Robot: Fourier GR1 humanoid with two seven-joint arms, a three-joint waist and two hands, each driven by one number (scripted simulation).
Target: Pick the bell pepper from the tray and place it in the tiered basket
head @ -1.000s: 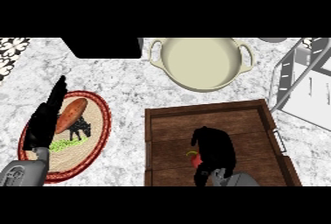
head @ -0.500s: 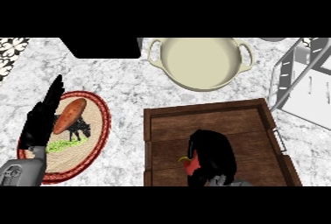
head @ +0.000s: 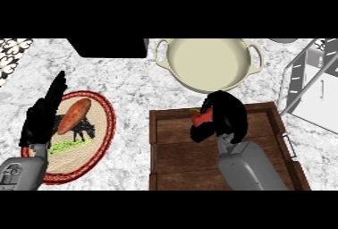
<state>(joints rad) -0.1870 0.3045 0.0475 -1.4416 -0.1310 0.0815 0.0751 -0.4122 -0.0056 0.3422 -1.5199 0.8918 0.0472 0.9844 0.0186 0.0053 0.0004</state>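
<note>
The pepper (head: 199,117), red with a bit of green stem at its far end, sat in the right hand (head: 226,117). The black fingers were curled round it, so that only its left side showed. Hand and pepper lay over the far edge of the tray (head: 177,157), near that edge's middle; whether the pepper touched the wood could not be told. The grey right forearm (head: 249,167) ran from the view's near edge up across the tray's right half.

The tray was a dark brown wooden box with a raised rim and a pale handle (head: 288,144) on its right side. The basket (head: 309,79) stood to the far right of it, a frame of grey metal bars with a pale shelf, well apart from the pepper and cut off by the view's right edge.

Just beyond the tray a cream pot (head: 210,60) with two small handles stood on the speckled white counter (head: 135,91). A black block (head: 109,47) lay to the left of the pot at the far edge.

At the left, a woven plate (head: 100,134) with a red rim held an orange vegetable (head: 74,116). The left hand (head: 41,118) rested over the plate's left rim, open, fingers straight and pointing to the far side, holding nothing.
</note>
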